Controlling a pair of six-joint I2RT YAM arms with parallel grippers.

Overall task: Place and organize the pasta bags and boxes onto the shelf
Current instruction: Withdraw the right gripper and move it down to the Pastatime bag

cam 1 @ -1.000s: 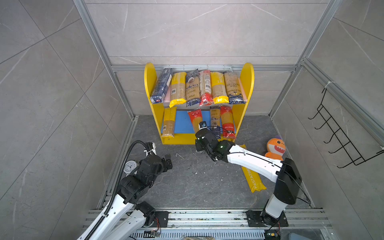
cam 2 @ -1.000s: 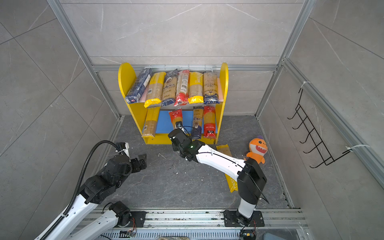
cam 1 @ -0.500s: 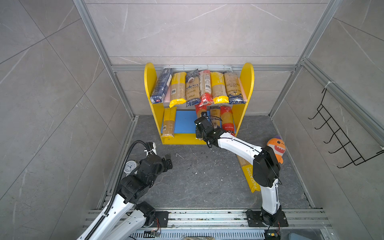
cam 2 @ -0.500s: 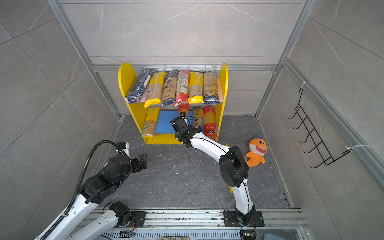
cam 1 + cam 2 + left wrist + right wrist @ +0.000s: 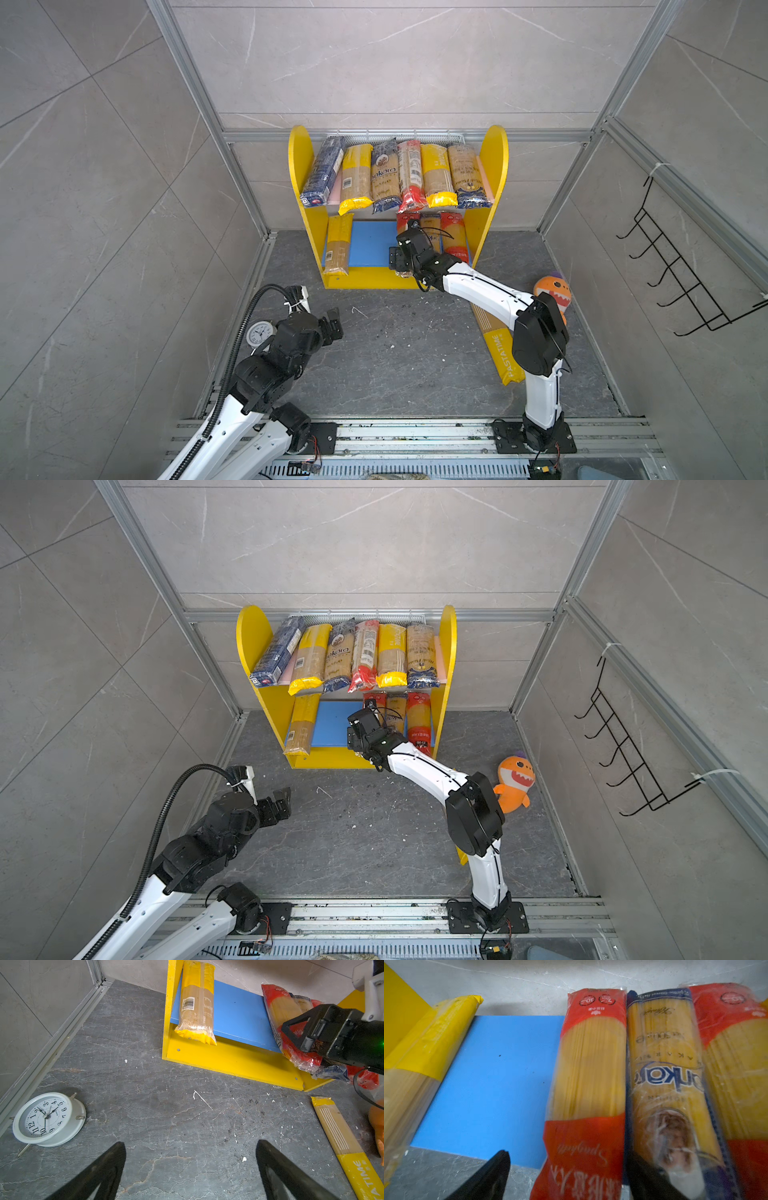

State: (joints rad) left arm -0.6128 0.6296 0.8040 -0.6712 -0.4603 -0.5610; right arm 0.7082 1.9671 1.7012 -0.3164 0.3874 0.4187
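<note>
Closest to the bases, the left gripper (image 5: 333, 325) hovers over the tabletop (image 5: 395, 353) with its jaws spread wide and nothing between them, the white alarm clock (image 5: 46, 1119) lying just off to its side. On the other side, one long yellow pack (image 5: 496, 345) lies flat on the tabletop, partly under the right arm, with the orange plush shark (image 5: 515, 779) near it; that pack looks to me like the last one off the shelf (image 5: 303, 166). Further out, the right gripper (image 5: 568, 1155) is at the front of the blue lower board (image 5: 372, 245), its jaws open and straddling a red-ended bag (image 5: 589, 1068) without clamping it. The bag lies on the board, touching a navy-trimmed bag (image 5: 666, 1076), with a second red bag (image 5: 737, 1064) beyond that and a yellow-ended bag (image 5: 338, 245) against the far side panel. I read this as the end of a placement. The near end of the red-ended bag overhangs the front rail, so I want to back out straight, without a jaw dragging it. Then I go for the yellow pack; the bare blue stretch should take it. Beyond, the upper board (image 5: 336, 189) carries six packs side by side, a dark blue box (image 5: 323, 172) leaning at its end.
</note>
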